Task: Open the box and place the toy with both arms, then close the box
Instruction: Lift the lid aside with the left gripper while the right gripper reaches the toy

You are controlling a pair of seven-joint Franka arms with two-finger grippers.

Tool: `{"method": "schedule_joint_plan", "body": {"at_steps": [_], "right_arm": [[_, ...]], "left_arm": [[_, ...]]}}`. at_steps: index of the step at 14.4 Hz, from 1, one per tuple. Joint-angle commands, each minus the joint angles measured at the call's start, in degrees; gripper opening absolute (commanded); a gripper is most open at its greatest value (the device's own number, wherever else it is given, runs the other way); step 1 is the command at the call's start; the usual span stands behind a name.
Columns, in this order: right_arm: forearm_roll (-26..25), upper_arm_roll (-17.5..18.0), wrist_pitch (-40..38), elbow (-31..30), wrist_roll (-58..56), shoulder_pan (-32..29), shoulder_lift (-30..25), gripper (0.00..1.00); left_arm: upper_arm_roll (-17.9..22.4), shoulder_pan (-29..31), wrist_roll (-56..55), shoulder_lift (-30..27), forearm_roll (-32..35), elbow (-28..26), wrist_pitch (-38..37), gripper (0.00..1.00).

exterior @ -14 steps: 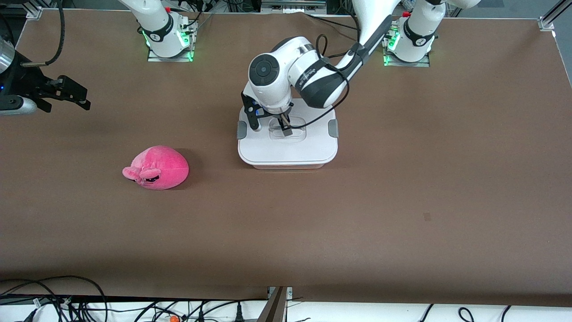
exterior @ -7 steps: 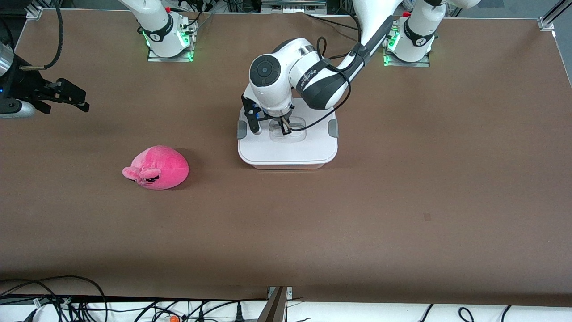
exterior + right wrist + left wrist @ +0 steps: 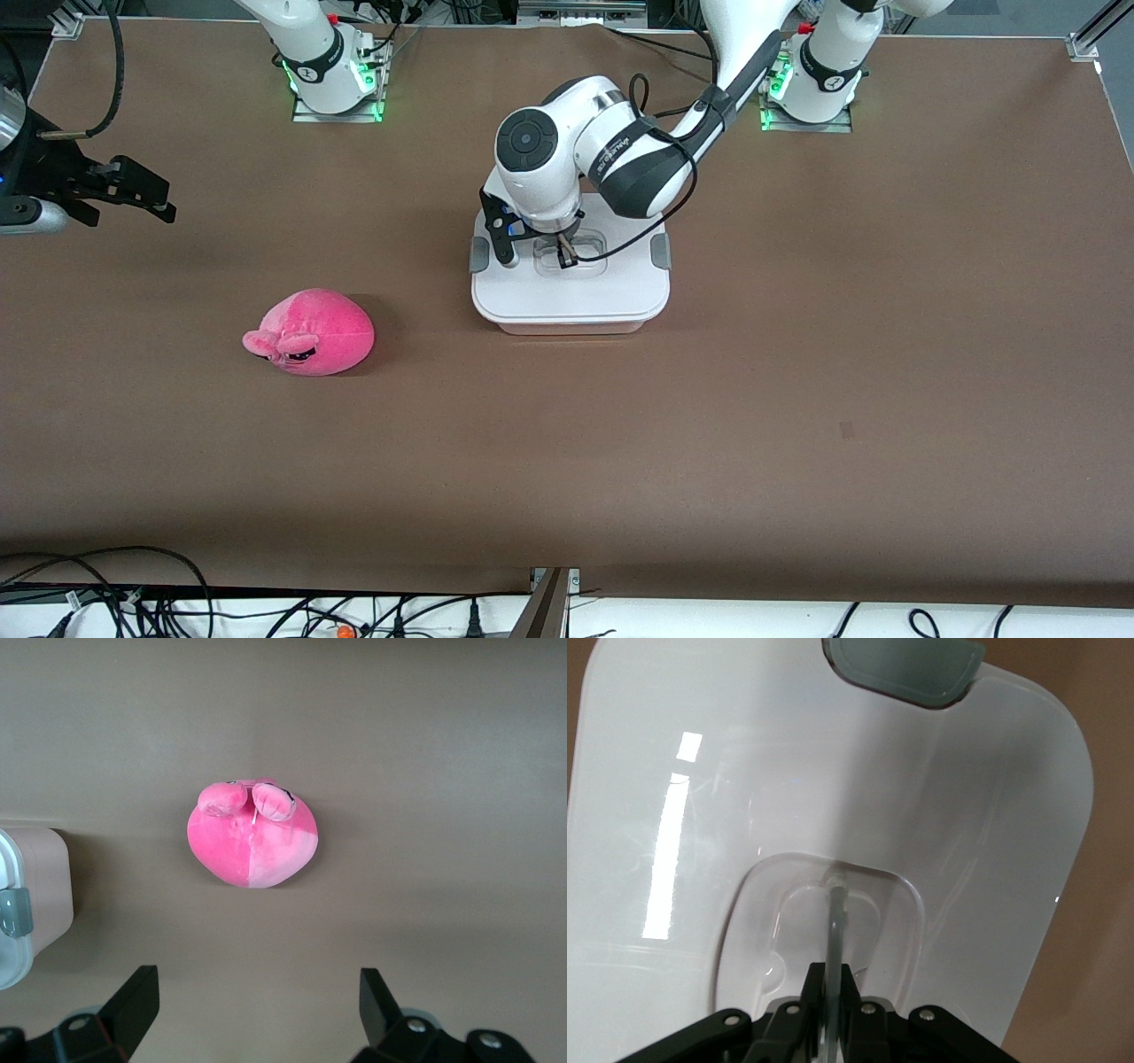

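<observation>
**A:** Starting at the right arm's end of the table, what do we have?

**B:** We see the right gripper (image 3: 146, 190) hanging in the air over bare table (image 3: 797, 399) near that end. In its wrist view its two fingers (image 3: 133, 1005) stand wide apart with nothing between them.

**A:** And next along?

**B:** The toy (image 3: 310, 332), a bright pink plush, lies on the table, nearer to the front camera than the box and well apart from it. We make out its ears and dark eyes, turned toward the right arm's end. The right wrist view shows it too (image 3: 254, 839), alone on the brown surface, with a corner of the box (image 3: 22, 904) at the edge of that picture.

**A:** Then the middle of the table?

**B:** There we find the box (image 3: 570, 297), its flat white lid (image 3: 567, 297) on and a grey clip (image 3: 660, 254) at each side. The left arm (image 3: 611, 151) reaches down over it, and the left gripper (image 3: 563, 255) sits in the clear recessed handle (image 3: 571, 257) of the lid.

**A:** Has it got hold?

**B:** From its wrist view we say yes: the fingers (image 3: 846, 988) are pressed almost together, pinching the thin clear bar of the handle (image 3: 835, 939) between them.

**A:** Is the lid lifted?

**B:** No, it has not left the tub yet.
</observation>
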Motion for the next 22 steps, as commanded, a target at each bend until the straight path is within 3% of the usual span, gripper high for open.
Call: {"method": "schedule_joint_plan", "body": {"at_steps": [1,10,14,17,22], "right_arm": [[-0.7,0.1,-0.3,1.3,-0.6,-0.2,0.4,1.00],[-1.8,0.2,2.8,1.3,-0.6,-0.1,1.6,1.00],[-1.5,0.0,4.3,1.3,-0.6,-0.3,4.6,1.00],[-2.5,0.1,4.9,1.5,-0.7,-0.4,10.3,1.00],[2.6,0.4,7.7,1.1,-0.9,0.3,17.2,1.00]], "left_arm": [[-0.3,0.1,-0.3,0.0,0.2,1.2,-1.2,0.00],[-0.5,2.7,-0.5,-1.4,-2.8,6.3,-12.5,0.00],[-1.0,9.3,-0.1,-5.8,-6.3,6.3,-20.2,0.00],[-0.9,13.7,2.2,-9.1,-6.6,6.3,-28.1,0.00],[-0.1,26.0,21.8,-11.6,-5.7,5.9,-36.1,0.00]]}}
